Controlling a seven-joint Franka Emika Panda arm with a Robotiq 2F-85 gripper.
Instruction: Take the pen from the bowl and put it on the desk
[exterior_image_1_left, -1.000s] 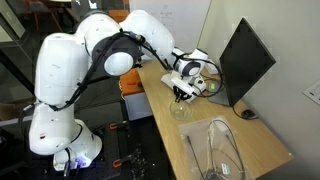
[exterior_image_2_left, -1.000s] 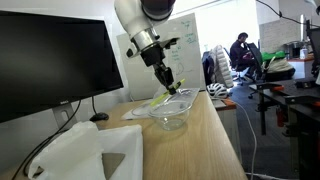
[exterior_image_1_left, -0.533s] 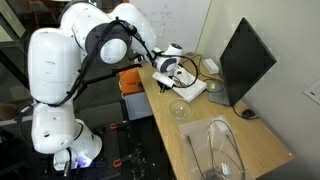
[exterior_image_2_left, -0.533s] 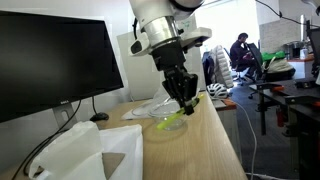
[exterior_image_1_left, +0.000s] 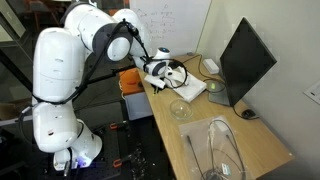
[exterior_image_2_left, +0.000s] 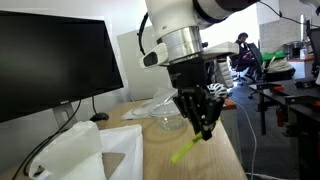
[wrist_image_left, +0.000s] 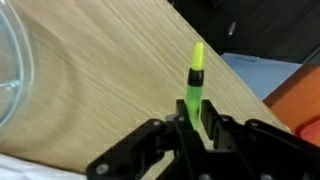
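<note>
Two fingers (wrist_image_left: 211, 128) of the gripper (wrist_image_left: 193, 122) were clamped on the green pen (wrist_image_left: 196, 70), which was out of the bowl (wrist_image_left: 8, 70) and hung in the air over the desk (wrist_image_left: 100, 70), near its edge. If it was released from there, I judged it could bounce or roll on the smooth wood and fall down over that edge.
</note>
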